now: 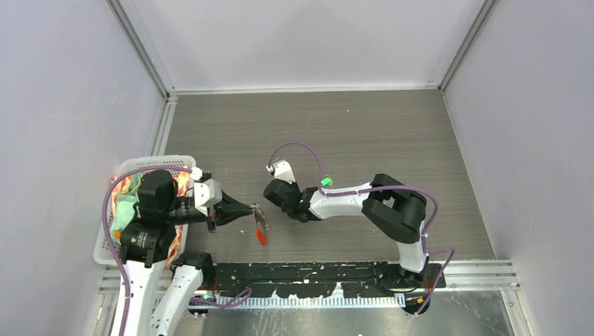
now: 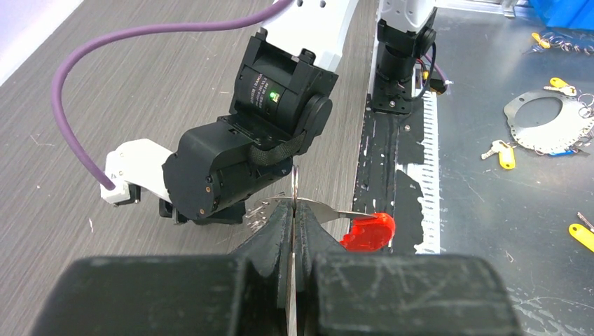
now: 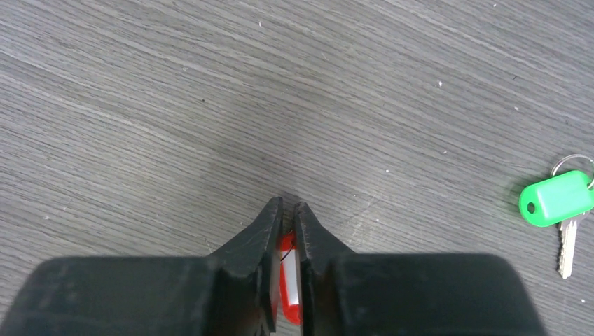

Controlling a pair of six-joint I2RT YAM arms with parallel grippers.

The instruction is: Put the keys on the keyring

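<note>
My left gripper (image 1: pixel 250 210) (image 2: pixel 295 207) is shut on the keyring (image 1: pixel 260 219) (image 2: pixel 295 183), a thin metal loop seen edge-on between its fingertips. The ring's bright red strip (image 1: pixel 261 237) (image 2: pixel 368 231) hangs off to one side. Just to its right, my right gripper (image 1: pixel 272 192) (image 3: pixel 288 207) points down at the table. Its jaws are pressed narrowly on the red-and-white tag (image 3: pixel 288 280) of one key; the key's metal is hidden. The green-tagged key (image 1: pixel 326 181) (image 3: pixel 557 198) lies flat on the table, apart from both grippers.
A white basket (image 1: pixel 150 162) with colourful cloth stands at the left, beside the left arm. A black rail (image 1: pixel 315 273) runs along the near table edge. Beyond it, the left wrist view shows yellow-tagged keys (image 2: pixel 501 151) and a metal plate (image 2: pixel 543 119). Walls enclose the table.
</note>
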